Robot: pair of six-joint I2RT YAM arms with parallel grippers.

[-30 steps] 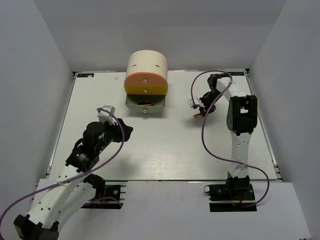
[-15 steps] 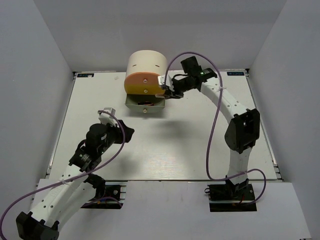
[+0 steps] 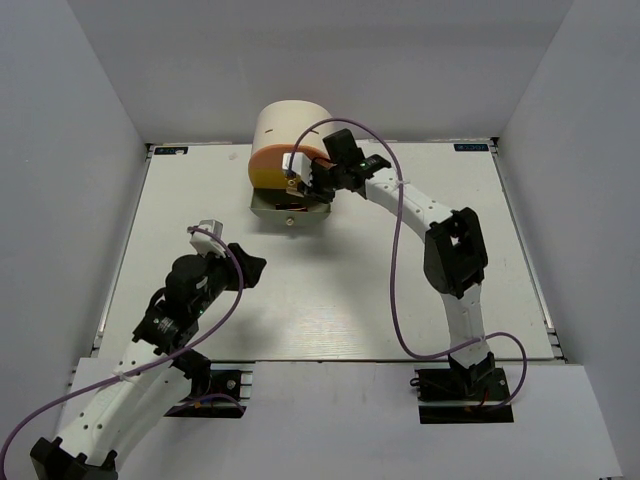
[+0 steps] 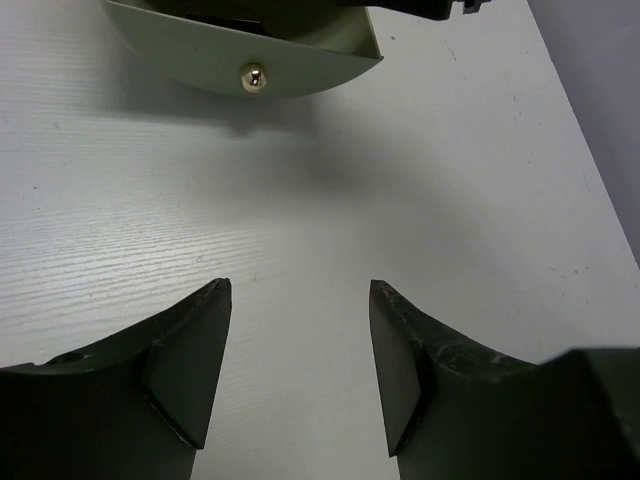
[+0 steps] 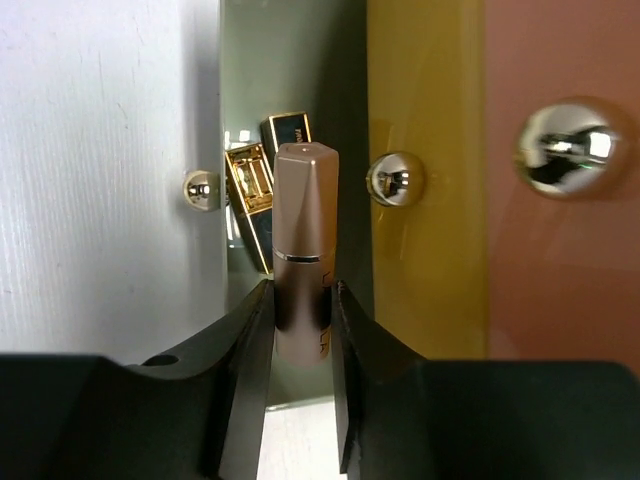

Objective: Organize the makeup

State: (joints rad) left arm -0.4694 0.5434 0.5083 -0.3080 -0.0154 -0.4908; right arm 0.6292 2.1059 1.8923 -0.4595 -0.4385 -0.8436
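Though the left gripper [image 4: 300,295] gapes empty, the right gripper [image 5: 300,290] clamps a slim rose-gold stick [image 5: 305,220]. It hangs over the open olive drawer [image 5: 290,70] by the desk's [image 3: 330,290] far edge.

- Top view: bright, even, diffuse light from above. I see only faint, soft shadows on the white matte table [image 3: 340,300]. Focus is sharp out to the edges.
- Left wrist view: bright. A soft grey shadow lies on the table below the pale olive curved drawer front [image 4: 200,60], with one glint on its small brass knob [image 4: 252,75]. The dark left gripper [image 4: 298,290] looks slightly soft (very near the lens).
- Right wrist view: dimmer and contrasty. There is glare on the round chrome knobs [image 5: 565,145] and on the slim pinkish metallic stick [image 5: 304,230]. The right gripper [image 5: 302,300] is underexposed, nearly black.
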